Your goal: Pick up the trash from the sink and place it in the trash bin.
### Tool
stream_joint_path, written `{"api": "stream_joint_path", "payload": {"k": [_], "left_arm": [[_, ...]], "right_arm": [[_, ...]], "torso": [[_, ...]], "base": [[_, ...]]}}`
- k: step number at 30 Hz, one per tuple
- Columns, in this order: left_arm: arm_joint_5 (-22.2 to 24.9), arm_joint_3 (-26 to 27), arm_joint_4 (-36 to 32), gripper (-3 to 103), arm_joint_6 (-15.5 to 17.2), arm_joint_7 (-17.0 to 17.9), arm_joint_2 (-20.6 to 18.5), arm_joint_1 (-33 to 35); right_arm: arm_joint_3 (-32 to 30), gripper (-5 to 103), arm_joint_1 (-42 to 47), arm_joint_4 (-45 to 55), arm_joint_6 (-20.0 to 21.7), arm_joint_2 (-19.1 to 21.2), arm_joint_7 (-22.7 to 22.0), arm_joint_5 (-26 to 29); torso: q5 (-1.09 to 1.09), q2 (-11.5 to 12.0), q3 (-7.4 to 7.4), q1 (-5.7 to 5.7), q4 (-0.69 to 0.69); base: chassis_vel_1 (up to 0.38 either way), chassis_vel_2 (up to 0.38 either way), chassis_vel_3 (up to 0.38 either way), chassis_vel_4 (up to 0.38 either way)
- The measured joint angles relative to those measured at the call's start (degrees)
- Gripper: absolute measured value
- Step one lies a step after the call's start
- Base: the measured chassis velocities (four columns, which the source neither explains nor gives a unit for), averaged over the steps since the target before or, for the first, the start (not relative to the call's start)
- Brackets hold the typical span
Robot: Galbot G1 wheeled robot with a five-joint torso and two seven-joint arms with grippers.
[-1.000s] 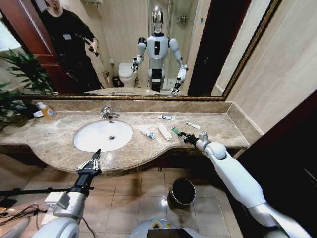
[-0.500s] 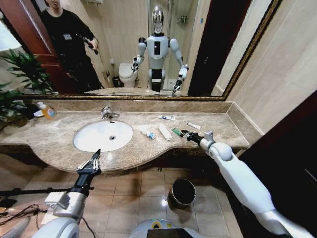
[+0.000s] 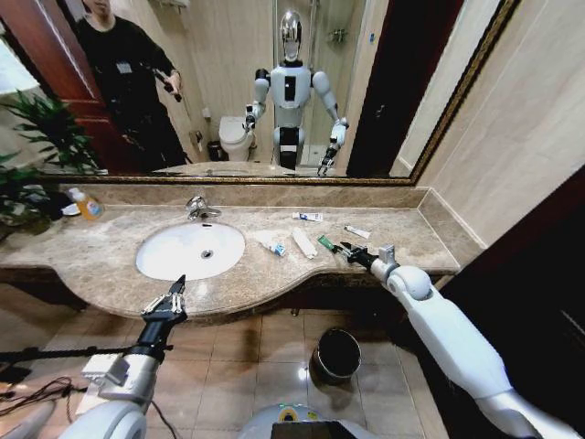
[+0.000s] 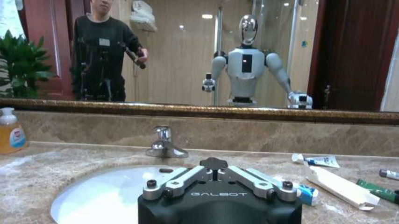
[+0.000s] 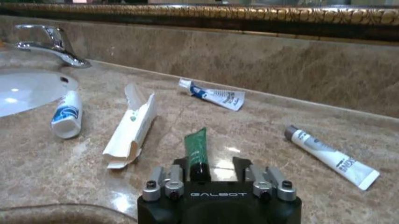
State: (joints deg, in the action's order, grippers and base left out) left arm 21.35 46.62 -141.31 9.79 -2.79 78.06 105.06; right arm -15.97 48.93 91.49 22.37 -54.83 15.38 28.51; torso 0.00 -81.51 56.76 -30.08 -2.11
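Five small pieces of trash lie on the brown marble countertop (image 3: pixel 101 261), all at about 3 o'clock from the white oval sink (image 3: pixel 190 250) with its chrome tap (image 3: pixel 197 208).

The slim green tube (image 5: pixel 197 145) lies flat with its long axis running straight away from the right gripper (image 5: pixel 208 170). Its dark near end sits between the two black fingers, which stand narrowly apart on either side of it, and its far end points toward the back wall at 12 o'clock. Whether the fingers actually touch the tube is hard to judge.

At 9 o'clock from the green tube lies a long white cardboard wrapper (image 5: pixel 132 129), roughly parallel to it. Further toward the sink is a short blue-and-white tube (image 5: pixel 65 120), a little clear of the basin's edge. At 12 o'clock lies a white tube with blue print (image 5: pixel 213 94), angled across the counter. At 3 o'clock, a white tube with a grey cap (image 5: pixel 330 155) lies diagonally; its print is too small to read.

Both wrist mounts read "GALBOT".

The left gripper (image 3: pixel 171 297) hovers at the counter's front edge, at 6 o'clock from the sink, its fingers closed.

The round dark trash bin with a shiny metal rim (image 3: pixel 336 355) stands on the tiled floor below.
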Motion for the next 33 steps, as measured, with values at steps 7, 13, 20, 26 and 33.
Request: {"api": "stream_joint_path", "payload": {"k": [7, 13, 20, 26, 33], "left_arm": [[0.0, 0.0, 0.0, 0, 0.0, 0.0, 0.0, 0.0], [0.0, 0.0, 0.0, 0, 0.0, 0.0, 0.0, 0.0], [0.0, 0.0, 0.0, 0, 0.0, 0.0, 0.0, 0.0], [0.0, 0.0, 0.0, 0, 0.0, 0.0, 0.0, 0.0], [0.0, 0.0, 0.0, 0, 0.0, 0.0, 0.0, 0.0]], "right_arm": [[0.5, 68, -0.3, -1.6, -0.4, -0.5, 0.1, -0.8], [1.0, 71, -0.4, -2.4, -0.8, -0.5, 0.2, -1.1], [1.4, 46, -0.4, -2.8, -1.7, -0.6, 0.7, -2.6], [1.5, 24, -0.3, -2.6, -2.0, -1.0, 0.8, -3.5], [1.0, 20, 0.6, -1.3, -2.1, -0.8, 0.5, -3.2]], "torso": [[0.0, 0.0, 0.0, 0.0, 0.0], [0.0, 0.0, 0.0, 0.0, 0.0], [0.0, 0.0, 0.0, 0.01, 0.0], [0.0, 0.0, 0.0, 0.0, 0.0], [0.0, 0.0, 0.0, 0.01, 0.0]], "base": [[0.0, 0.0, 0.0, 0.0], [0.0, 0.0, 0.0, 0.0], [0.0, 0.0, 0.0, 0.0], [0.0, 0.0, 0.0, 0.0], [0.0, 0.0, 0.0, 0.0]]}}
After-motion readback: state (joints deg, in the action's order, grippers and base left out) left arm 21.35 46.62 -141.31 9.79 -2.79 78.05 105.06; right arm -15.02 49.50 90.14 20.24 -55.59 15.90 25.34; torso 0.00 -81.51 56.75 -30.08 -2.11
